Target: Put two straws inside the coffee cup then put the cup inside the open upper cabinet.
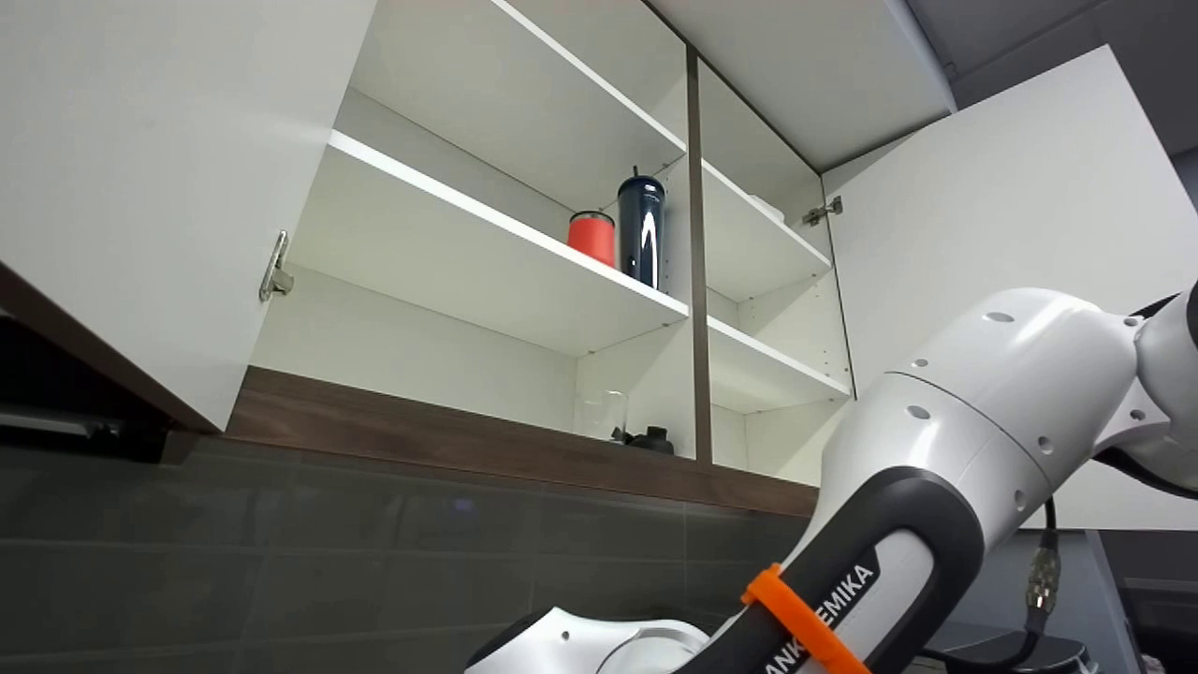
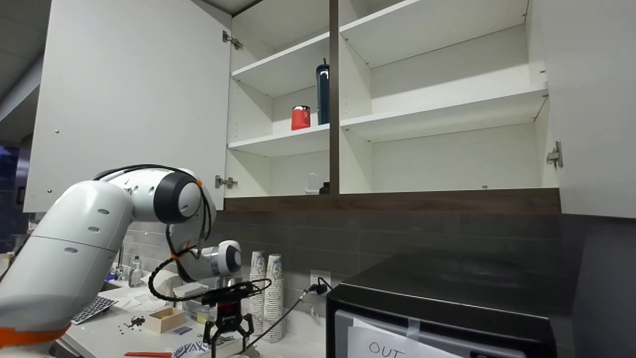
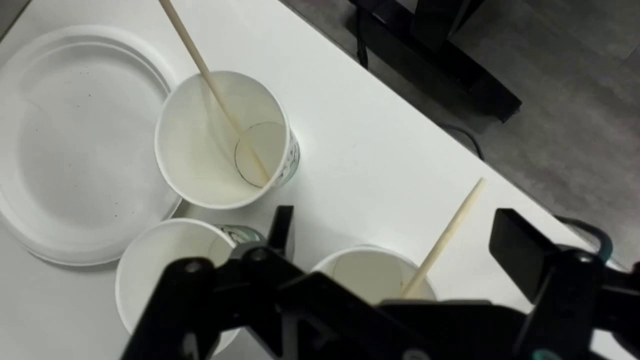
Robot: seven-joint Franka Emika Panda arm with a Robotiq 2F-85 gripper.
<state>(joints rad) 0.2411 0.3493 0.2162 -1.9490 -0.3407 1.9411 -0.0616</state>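
The black two-finger end effector (image 3: pixel 395 230) hangs wide apart over the white table (image 3: pixel 370 165), seems on the straw step, and next should pinch the thin tan straw (image 3: pixel 447 234) in the white paper cup (image 3: pixel 367 275) below, maybe for the green-printed white cup (image 3: pixel 195 150) holding another.

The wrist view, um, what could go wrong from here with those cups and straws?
The open tool seems to straddle the lower-right cup, so closing could crush or tip it. The straw leaning out of that cup might get pinched or flicked out. The lower-left cup, partly hidden behind the tool, could get knocked over if the tool shifts.
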